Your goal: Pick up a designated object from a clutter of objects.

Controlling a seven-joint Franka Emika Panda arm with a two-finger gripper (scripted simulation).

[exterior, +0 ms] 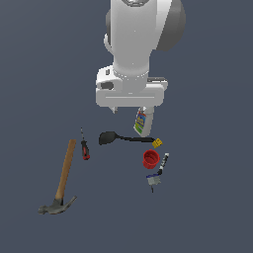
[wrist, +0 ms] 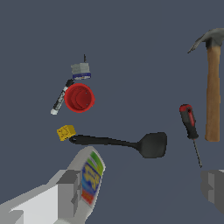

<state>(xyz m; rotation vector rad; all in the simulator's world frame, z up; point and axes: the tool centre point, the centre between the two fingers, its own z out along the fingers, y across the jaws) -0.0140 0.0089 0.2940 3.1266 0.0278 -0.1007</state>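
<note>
Exterior view, gripper (exterior: 129, 109): it is hanging well above the clutter, over the white bottle (exterior: 142, 122); the fingers are mostly hidden under the hand, so the spread is hard to judge here.
Exterior view, red cup (exterior: 151, 159): it is sitting upright and open-mouthed on the exterior view's right, nearer the camera than the black spoon (exterior: 121, 138), with the marker (exterior: 163, 164) just beside it and a yellow block (exterior: 157, 143) a little farther back.
Exterior view, other clutter: the hammer (exterior: 61, 184) and screwdriver (exterior: 84, 146) are lying close together on the exterior view's left.
Exterior view, advice: the arm is probably needing to shift over the cup before descending, lining the fingers so they are straddling the rim without nudging the marker.
Wrist view, gripper (wrist: 142, 192): the two fingers are standing wide apart with nothing held between them.
Wrist view, red cup (wrist: 79, 98): it is showing its round mouth, with the marker (wrist: 61, 97) touching or nearly touching one side and a small grey bit (wrist: 81, 70) just beyond.
Wrist view, advice: closing across the side free of the marker is looking safest.
Wrist view, writing: the bottle (wrist: 89, 177) is carrying a colourful label (wrist: 92, 175), but its lettering is too blurred to read.
</note>
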